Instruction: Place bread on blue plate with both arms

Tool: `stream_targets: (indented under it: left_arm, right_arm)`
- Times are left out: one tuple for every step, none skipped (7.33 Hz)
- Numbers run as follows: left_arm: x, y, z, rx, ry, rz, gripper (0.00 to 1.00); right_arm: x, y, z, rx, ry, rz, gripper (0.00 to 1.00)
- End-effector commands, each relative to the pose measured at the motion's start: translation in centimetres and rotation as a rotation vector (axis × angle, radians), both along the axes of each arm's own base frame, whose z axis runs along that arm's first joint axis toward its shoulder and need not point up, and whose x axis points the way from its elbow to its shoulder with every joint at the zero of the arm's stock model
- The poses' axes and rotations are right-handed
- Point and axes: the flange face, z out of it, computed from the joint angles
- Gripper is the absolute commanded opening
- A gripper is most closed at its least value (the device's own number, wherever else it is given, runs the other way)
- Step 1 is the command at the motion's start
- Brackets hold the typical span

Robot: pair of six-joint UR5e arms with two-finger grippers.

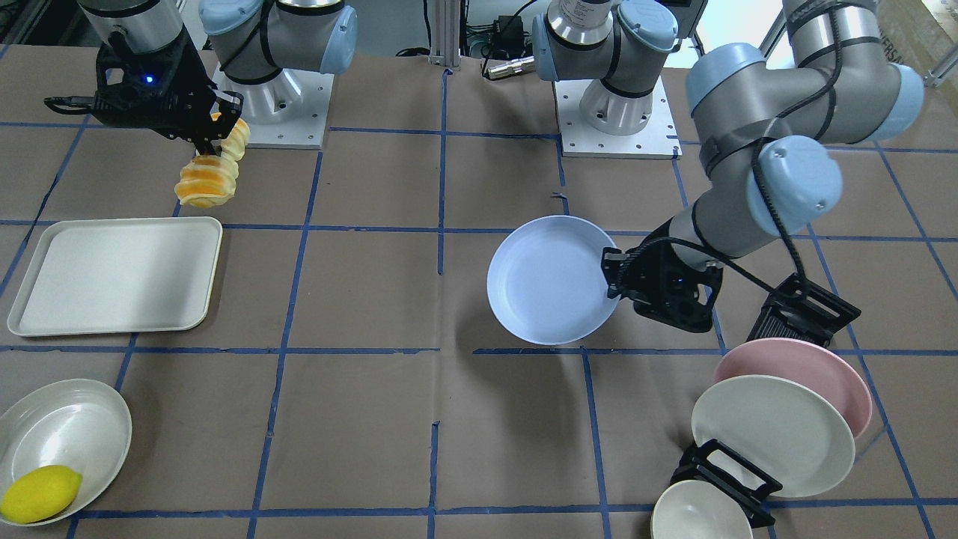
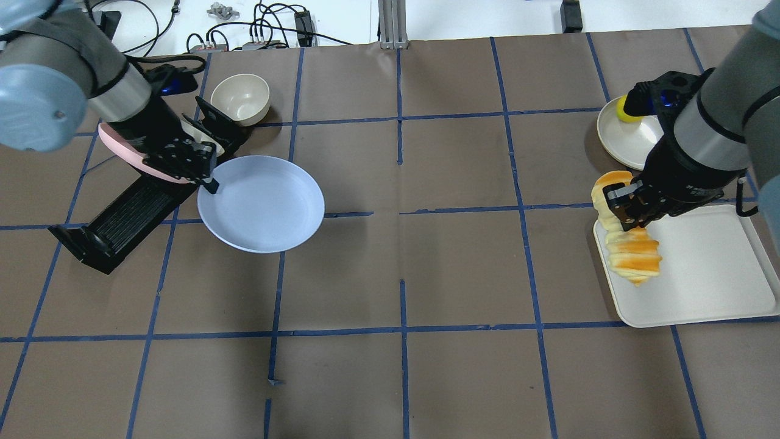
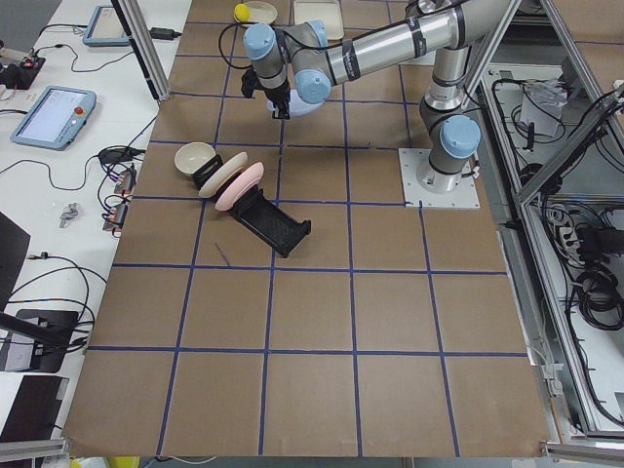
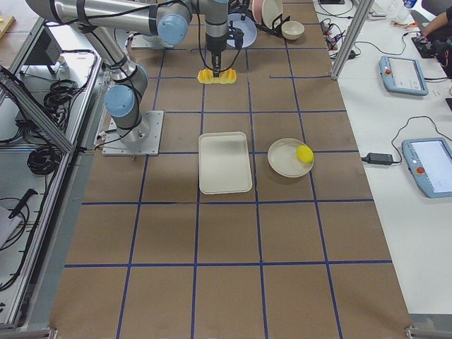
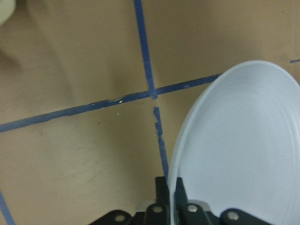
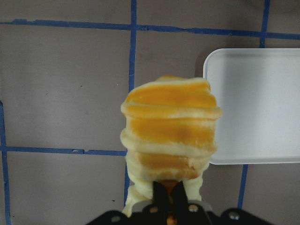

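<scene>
Bread (image 4: pixel 217 76) in right hand (image 4: pixel 215 68) beyond tray (image 4: pixel 224 162)

Matt blue plate (image 1: pixel 550 281), smooth plastic-looking bread (image 1: pixel 206 183), matt brown paper table cover (image 1: pixel 374 299)

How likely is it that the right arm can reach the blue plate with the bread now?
Probably yes: the right gripper holds the bread lifted, the left gripper holds the blue plate by its rim, and only bare table lies between them.

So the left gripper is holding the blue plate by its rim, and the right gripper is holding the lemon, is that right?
Not quite. The right gripper holds the bread, not the lemon, which lies in a white dish; the front-facing view shows it. The left gripper does hold the blue plate by its rim.
</scene>
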Motion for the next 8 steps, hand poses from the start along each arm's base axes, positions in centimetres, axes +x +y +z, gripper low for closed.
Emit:
stream_targets:
  left_arm:
    - [-7.2, -1.2, -4.2, -0.053, 0.025, -0.084, 0.06]
    - [-9.8, -1.9, -6.2, -0.116, 0.029, -0.109, 0.06]
    - [-11.8, -2.2, -7.3, -0.114, 0.028, -0.087, 0.06]
    - [-12.5, -2.0, -7.9, -0.111, 0.037, -0.09, 0.06]
    - [-12.9, -1.8, -8.1, -0.108, 0.083, -0.076, 0.16]
    - [-12.8, -2.1, -7.4, -0.122, 0.085, -0.057, 0.72]
    - [-11.9, -2.7, -5.8, -0.152, 0.075, -0.028, 1.0]
    - [-8.2, -3.4, -3.6, -0.169, 0.04, 0.025, 1.0]
  right_arm:
    - [0.8, 0.1, 0.1, 0.0, -0.003, 0.016, 0.07]
    - [0.9, -0.2, 0.3, -0.002, -0.004, 0.02, 0.07]
    - [1.0, -0.5, 0.3, 0.0, -0.015, 0.022, 0.07]
    - [1.1, -0.6, 0.3, -0.001, -0.021, 0.02, 0.07]
    - [1.1, -0.6, 0.3, -0.001, -0.021, 0.02, 0.07]
    - [1.1, -0.6, 0.4, -0.003, -0.023, 0.02, 0.07]
    - [1.1, -0.6, 0.3, 0.0, -0.026, 0.02, 0.07]
    - [1.2, -0.6, 0.3, -0.002, -0.035, 0.02, 0.07]
